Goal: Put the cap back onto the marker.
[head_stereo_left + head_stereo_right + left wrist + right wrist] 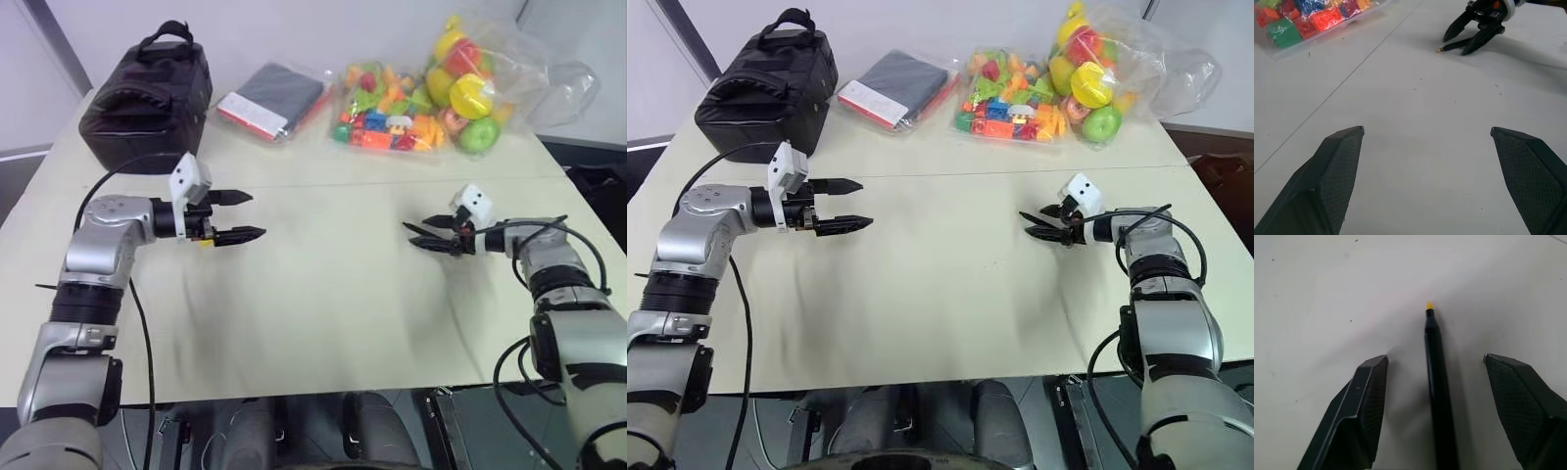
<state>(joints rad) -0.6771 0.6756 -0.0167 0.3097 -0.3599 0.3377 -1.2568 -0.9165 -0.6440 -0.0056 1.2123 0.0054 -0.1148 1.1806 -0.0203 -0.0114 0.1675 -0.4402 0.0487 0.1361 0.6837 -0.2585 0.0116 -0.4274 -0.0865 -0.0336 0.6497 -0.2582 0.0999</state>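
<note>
The marker lies on the desk at centre right, between my right gripper's spread fingers, untouched. My left gripper hangs wide open. Closing off-centre could roll it away.

Pale table, a seam running across it side to side. All non-task items sit along the far edge. Far left corner: black zip bag with carry handle, upright. Beside it, nearer centre: flat dark pouch in clear wrap, red-white edge. Then a clear bag of multicoloured toy blocks. Far right: clear bag of plastic toy fruit.
</note>
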